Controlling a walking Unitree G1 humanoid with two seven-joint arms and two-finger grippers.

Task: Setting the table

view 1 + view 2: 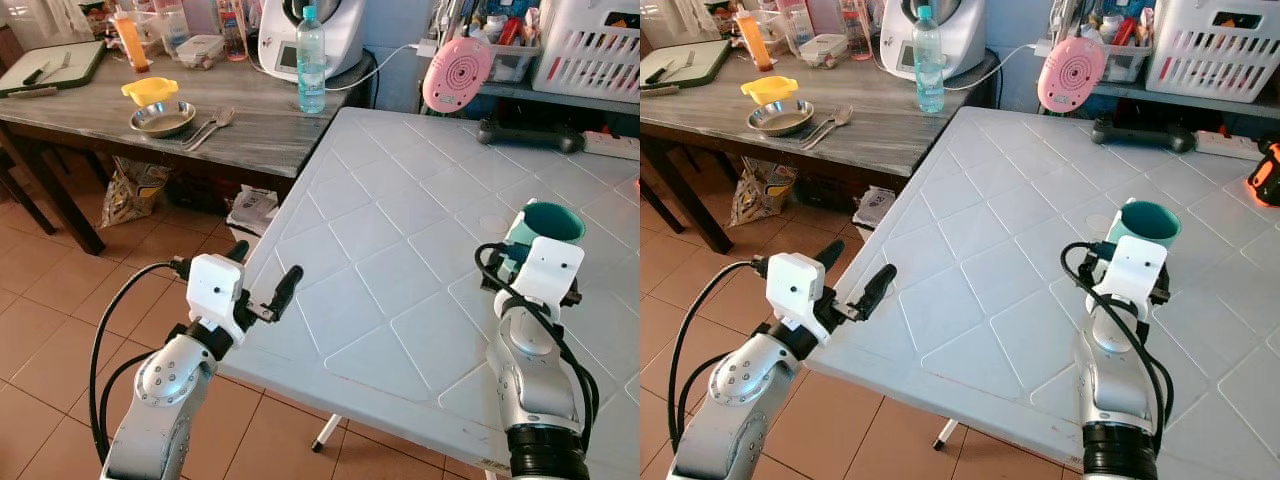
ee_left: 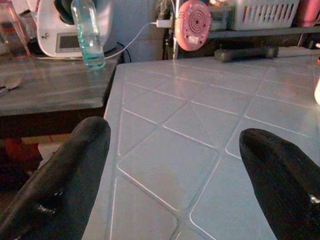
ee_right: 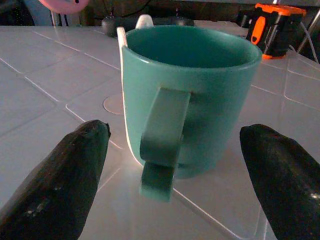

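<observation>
Standing upright on white tiled table (image 1: 400, 250) — teal mug (image 3: 187, 95), right pincer (image 3: 175, 165) agape, empty

Pretty clearly a lived-in home kitchen/dining corner. Terracotta tile floor (image 1: 60, 290), a white plastic bench (image 1: 400, 260) pushed against a wooden bench (image 1: 250, 130) crowded with a kitchen machine (image 1: 335, 30), water bottle (image 1: 311, 62), steel bowl (image 1: 162, 119), spoons (image 1: 212, 125) and cutting board (image 1: 55, 65). There's a laundry basket (image 1: 590, 45) on the shelf behind, plus a power strip (image 1: 610, 145).
</observation>
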